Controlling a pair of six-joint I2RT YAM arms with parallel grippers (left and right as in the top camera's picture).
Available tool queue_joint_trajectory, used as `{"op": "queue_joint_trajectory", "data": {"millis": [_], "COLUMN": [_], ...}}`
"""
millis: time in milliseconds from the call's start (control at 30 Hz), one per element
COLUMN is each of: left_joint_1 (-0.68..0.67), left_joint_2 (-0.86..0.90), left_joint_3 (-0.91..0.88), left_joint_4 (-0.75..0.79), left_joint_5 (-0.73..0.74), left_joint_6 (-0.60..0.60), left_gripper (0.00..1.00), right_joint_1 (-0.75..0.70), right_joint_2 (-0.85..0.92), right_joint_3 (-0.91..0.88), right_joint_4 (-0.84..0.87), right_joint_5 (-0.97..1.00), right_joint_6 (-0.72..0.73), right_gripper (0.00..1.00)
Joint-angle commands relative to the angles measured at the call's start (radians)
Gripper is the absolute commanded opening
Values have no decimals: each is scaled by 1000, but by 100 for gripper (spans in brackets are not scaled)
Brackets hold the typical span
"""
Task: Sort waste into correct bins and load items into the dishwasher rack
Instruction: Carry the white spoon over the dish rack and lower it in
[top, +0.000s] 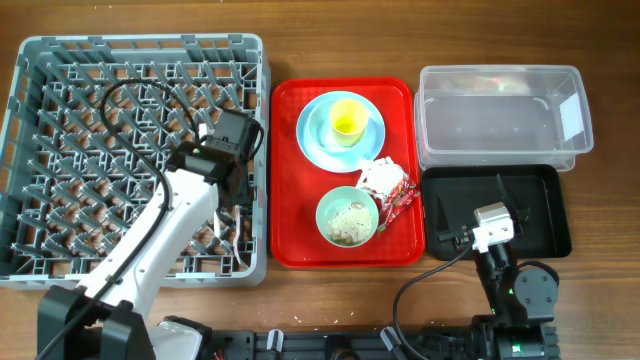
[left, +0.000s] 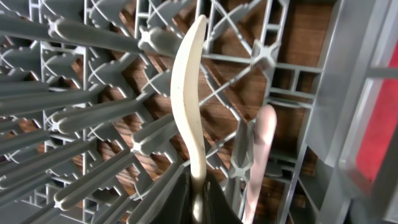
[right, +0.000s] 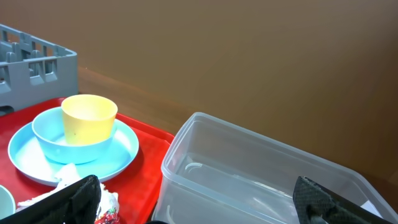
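Observation:
My left gripper is low inside the grey dishwasher rack near its right wall, shut on a white plastic utensil seen edge-on among the pegs; I cannot tell fork from spoon. A second white utensil lies in the rack beside it. On the red tray are the light blue plate with the yellow cup, the pale bowl of beige food scraps, and the crumpled wrapper. My right gripper is open and empty over the black tray.
The clear tub stands behind the black tray and looks empty; it fills the lower right of the right wrist view. There the yellow cup sits in a light blue dish on the plate. Bare wooden table runs along the back.

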Motion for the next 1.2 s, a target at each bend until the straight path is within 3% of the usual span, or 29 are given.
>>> {"op": "queue_joint_trajectory", "data": {"millis": [0, 300, 667, 800, 867, 900, 933, 1167], "left_joint_1": [4, 4, 5, 8, 17, 29, 37, 101], "left_joint_2": [8, 8, -97, -124, -110, -95, -83, 9], "left_joint_3": [-10, -11, 103, 103, 103, 103, 101, 101], "left_joint_4": [6, -5, -15, 3, 14, 9, 2, 58], "left_joint_5": [10, 10, 13, 2, 2, 11, 17, 44], "left_joint_6": [8, 8, -61, -101, -121, -135, -135, -135], "left_gripper": [4, 26, 30, 41, 33, 18, 11, 11], "right_joint_1": [-5, -5, -5, -5, -5, -5, -5, -5], "right_joint_2": [-5, -5, -5, -5, -5, -5, -5, -5], "right_joint_3": [-1, -1, -1, -1, -1, -1, -1, -1], "right_joint_4": [6, 6, 6, 6, 6, 6, 6, 6], "right_joint_5": [6, 5, 6, 6, 6, 6, 6, 6], "right_joint_6": [-10, -10, -10, -10, -10, -10, -10, -10], "right_gripper": [100, 100, 100, 100, 100, 100, 100, 100]}}
